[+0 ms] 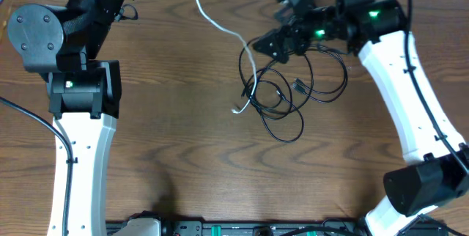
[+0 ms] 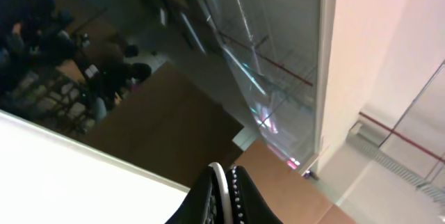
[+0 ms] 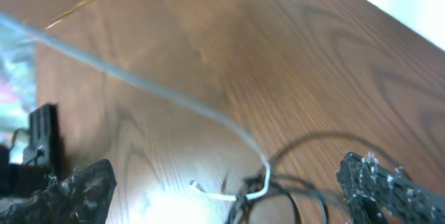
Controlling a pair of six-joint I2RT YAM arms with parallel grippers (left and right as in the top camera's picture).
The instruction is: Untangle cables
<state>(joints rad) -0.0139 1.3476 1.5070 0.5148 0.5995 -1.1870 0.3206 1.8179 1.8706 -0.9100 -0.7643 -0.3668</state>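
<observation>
The white cable point(image 1: 220, 26) runs from the far edge toward the near side, plug pointing near-left, seemingly threaded into the black cable point(image 1: 299, 86) looped right of centre on the counter point(image 1: 183, 155). Right jaws gape above the loops, empty; left jaws are clenched.

The white cable point(image 1: 207, 14) ran off the overhead view's top edge, its crossings with the black cable point(image 1: 267, 93) were too fine to sort out, and the left tool point(image 2: 225, 186) showed only its tips at the bottom edge.
</observation>
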